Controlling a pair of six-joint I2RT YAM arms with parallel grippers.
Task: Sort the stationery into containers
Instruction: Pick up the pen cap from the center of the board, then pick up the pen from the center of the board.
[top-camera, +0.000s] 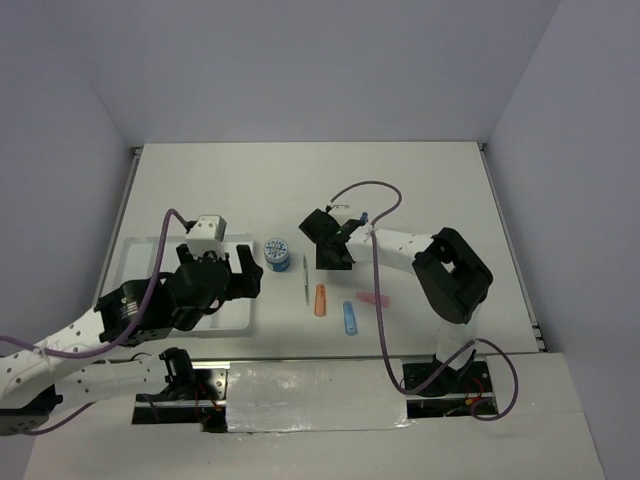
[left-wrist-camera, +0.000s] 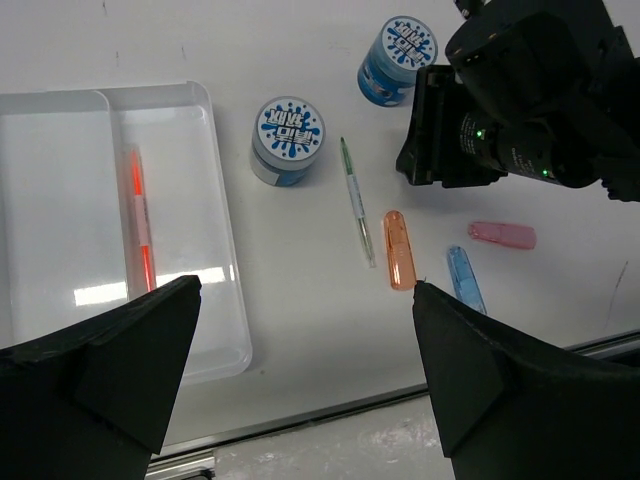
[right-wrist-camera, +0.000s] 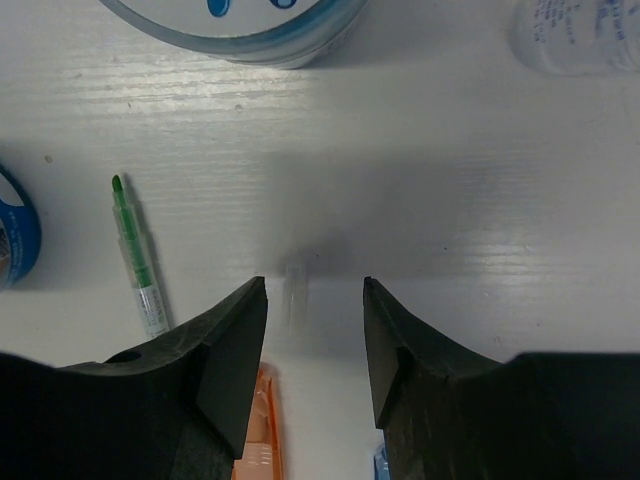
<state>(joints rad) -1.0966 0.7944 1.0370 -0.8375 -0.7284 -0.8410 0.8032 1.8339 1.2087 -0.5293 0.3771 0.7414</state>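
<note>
The bench (top-camera: 400, 190) carries the white tray (left-wrist-camera: 150, 92), which the left arm half hides from above. An orange pen (left-wrist-camera: 140, 220) lies in one long compartment. The left gripper (left-wrist-camera: 300, 370) hangs over the tray's edge, its fingers wide apart. The right gripper (right-wrist-camera: 315, 340) has its fingers apart over a small clear item on the bench. It hides the far pot (left-wrist-camera: 398, 58) from above. The near pot (left-wrist-camera: 287, 140) has a blue splash lid with unreadable lettering. Beside it lie the green pen (left-wrist-camera: 357, 200), orange marker (left-wrist-camera: 399, 250), blue marker (left-wrist-camera: 465, 280), which is partly covered, and pink marker (left-wrist-camera: 502, 235). The bottle (right-wrist-camera: 580, 35) is cut off and its print blurred.
</note>
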